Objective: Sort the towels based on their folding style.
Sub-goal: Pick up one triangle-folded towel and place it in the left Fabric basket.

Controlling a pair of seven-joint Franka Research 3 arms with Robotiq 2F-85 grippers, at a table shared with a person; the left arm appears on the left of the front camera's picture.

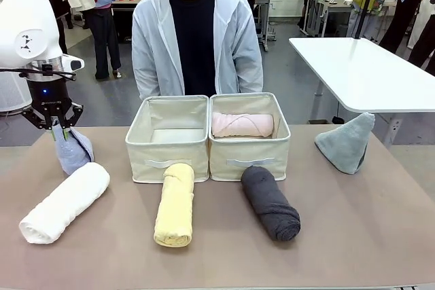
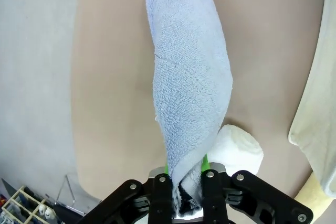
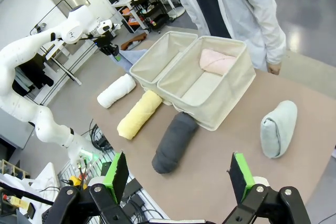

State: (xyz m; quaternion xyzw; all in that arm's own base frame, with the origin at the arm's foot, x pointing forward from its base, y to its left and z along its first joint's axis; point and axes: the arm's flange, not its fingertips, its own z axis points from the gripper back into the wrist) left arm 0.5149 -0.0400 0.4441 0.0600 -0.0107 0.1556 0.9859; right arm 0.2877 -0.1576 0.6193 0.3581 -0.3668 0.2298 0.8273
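Terry towels, 6 counted. We log 1 as sorted: the pink roll (image 1: 242, 125) lies in the right bin (image 1: 249, 157), while the left bin (image 1: 167, 142) has no towel in it. Unsorted on the bench (image 1: 340, 222): the white roll (image 1: 64, 202) at the left, the pale yellow roll (image 1: 175, 204) touching the left bin's front, the charcoal roll (image 1: 270, 202) before the right bin, and the grey-green cone (image 1: 348, 142) far right. In hand: the light blue cone (image 1: 73, 149), its tip clamped by the left gripper (image 1: 60, 130). The right gripper (image 3: 178, 174) hangs spread wide, empty. We judge 5 towels remain, with the cones likely bound for the left bin.
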